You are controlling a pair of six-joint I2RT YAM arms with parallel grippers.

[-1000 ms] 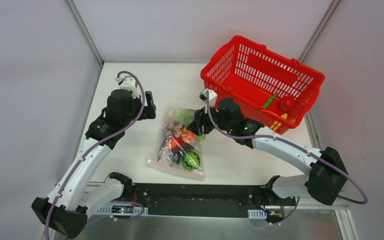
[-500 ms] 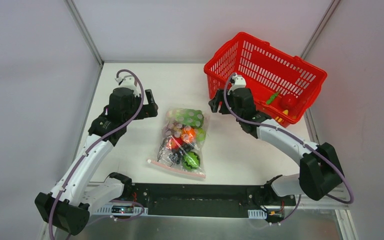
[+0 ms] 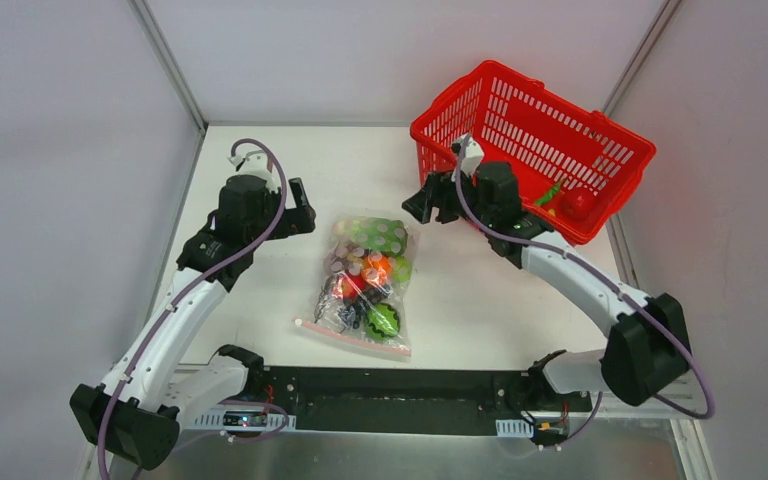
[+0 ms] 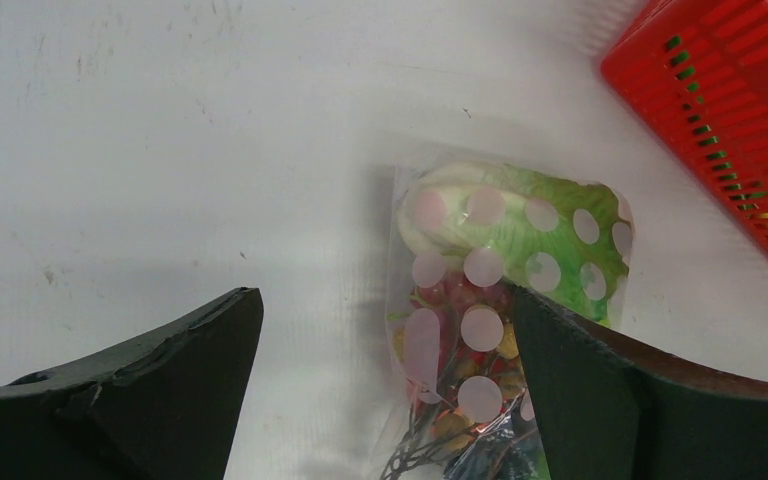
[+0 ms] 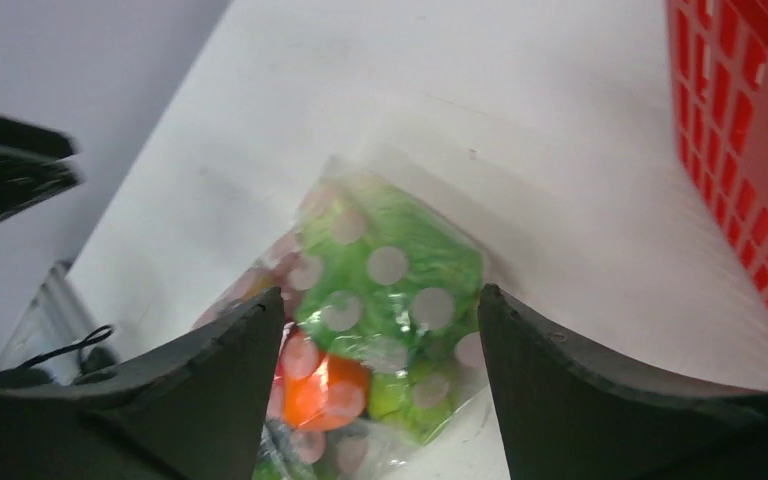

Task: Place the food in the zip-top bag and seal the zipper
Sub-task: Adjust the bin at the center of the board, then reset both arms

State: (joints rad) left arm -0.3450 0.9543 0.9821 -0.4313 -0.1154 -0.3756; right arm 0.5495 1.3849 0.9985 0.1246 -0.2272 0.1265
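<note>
Top external: white-dotted zip-top bag of food between left gripper and right gripper, both splayed, empty.

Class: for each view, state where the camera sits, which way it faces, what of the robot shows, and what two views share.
Top external: above, behind the bases, facing down; left arm, right arm, zip-top bag, red basket.
Left wrist: arm-mounted, facing down at lettuce; left fingers.
Right wrist: arm-mounted, facing down at lettuce; right fingers.
Shared by all: bag, basket.

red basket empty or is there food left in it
Not empty: a red fruit and a green piece lie in the red basket's right corner.
</note>
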